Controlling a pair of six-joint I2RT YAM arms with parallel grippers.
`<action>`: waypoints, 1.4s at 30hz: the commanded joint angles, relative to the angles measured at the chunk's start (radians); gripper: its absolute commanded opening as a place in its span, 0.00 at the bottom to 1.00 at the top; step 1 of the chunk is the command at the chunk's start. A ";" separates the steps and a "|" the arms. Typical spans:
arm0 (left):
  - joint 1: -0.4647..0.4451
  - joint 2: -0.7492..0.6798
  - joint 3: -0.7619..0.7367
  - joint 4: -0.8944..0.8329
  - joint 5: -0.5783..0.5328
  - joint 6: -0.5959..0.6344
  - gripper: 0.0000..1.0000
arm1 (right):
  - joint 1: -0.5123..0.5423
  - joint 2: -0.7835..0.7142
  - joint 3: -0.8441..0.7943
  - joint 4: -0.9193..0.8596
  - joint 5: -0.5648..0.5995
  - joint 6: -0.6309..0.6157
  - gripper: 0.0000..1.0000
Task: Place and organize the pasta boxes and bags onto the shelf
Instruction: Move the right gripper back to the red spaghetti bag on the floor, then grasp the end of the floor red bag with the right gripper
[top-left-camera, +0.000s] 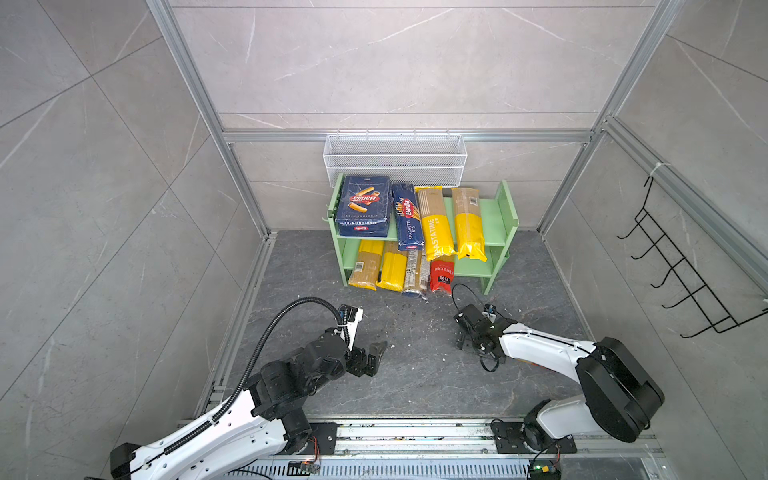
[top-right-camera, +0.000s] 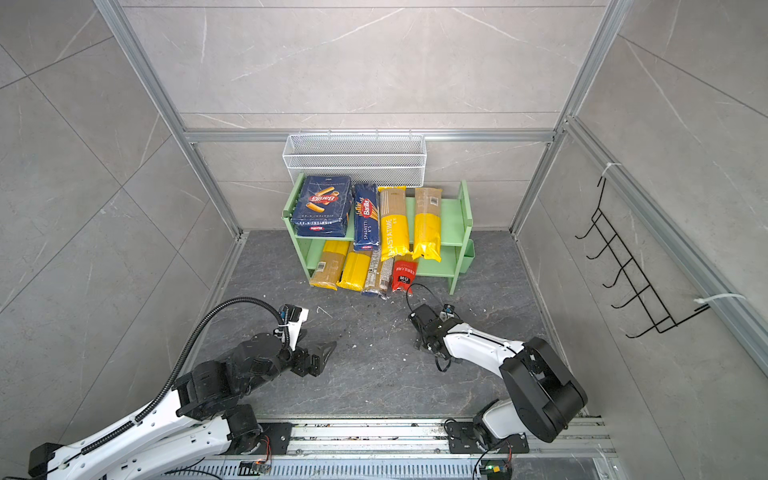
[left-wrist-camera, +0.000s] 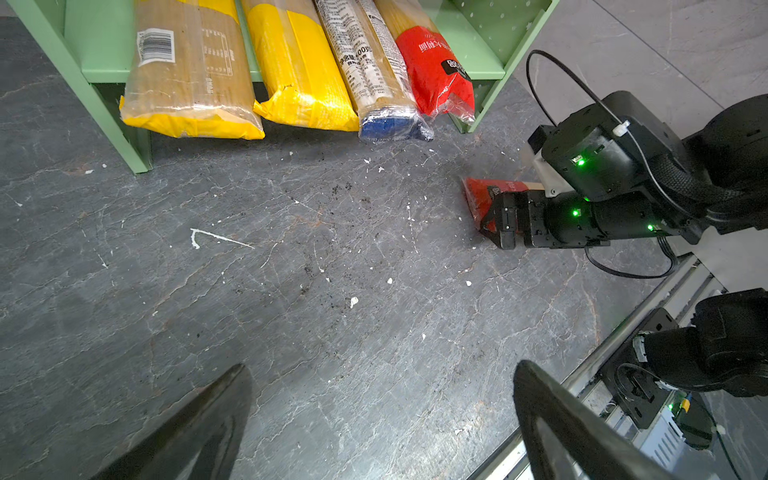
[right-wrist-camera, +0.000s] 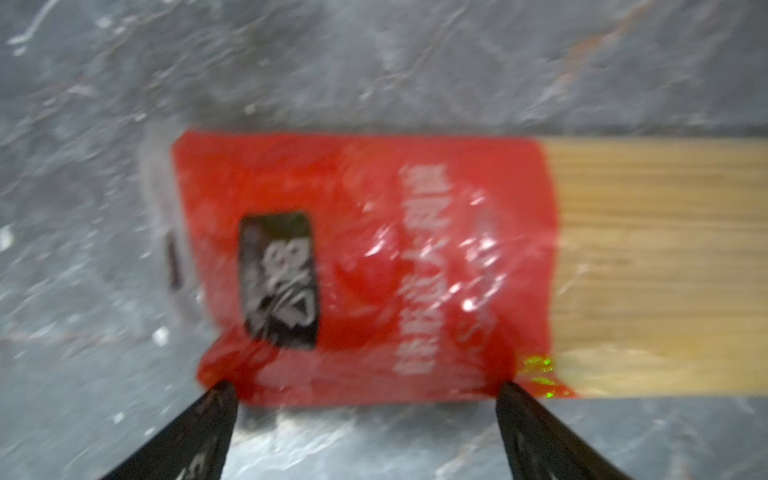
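One red-ended spaghetti bag (right-wrist-camera: 365, 266) isn't shelved yet. It lies flat on the table (top-left-camera: 415, 386), mid-frame in the right wrist view, right under the right pincer (right-wrist-camera: 365, 386). Its jaws stand wide, tips at the edge of the red end, nothing gripped. The left pincer (left-wrist-camera: 381, 365) is wide too, over bare table.

I'd guess the bag is light, with slick crinkly film over stiff, snappy strands. So pinch across the width further along the bundle, not at the floppy seal.

The table is dark stone-look, scuffed and crumb-flecked. The green shelf (top-left-camera: 505, 208), upper centre in both top views, has free room at lower right. Grey panelled walls all round.
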 joint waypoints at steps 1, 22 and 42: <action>-0.002 -0.020 0.002 0.003 -0.029 -0.004 1.00 | 0.040 0.044 0.034 0.090 -0.068 -0.022 0.99; -0.002 0.009 0.033 -0.005 -0.030 -0.010 1.00 | -0.073 -0.139 0.037 -0.193 0.190 0.050 0.99; -0.001 0.060 0.067 0.000 -0.031 0.002 1.00 | -0.336 -0.056 -0.025 -0.032 -0.072 0.030 0.98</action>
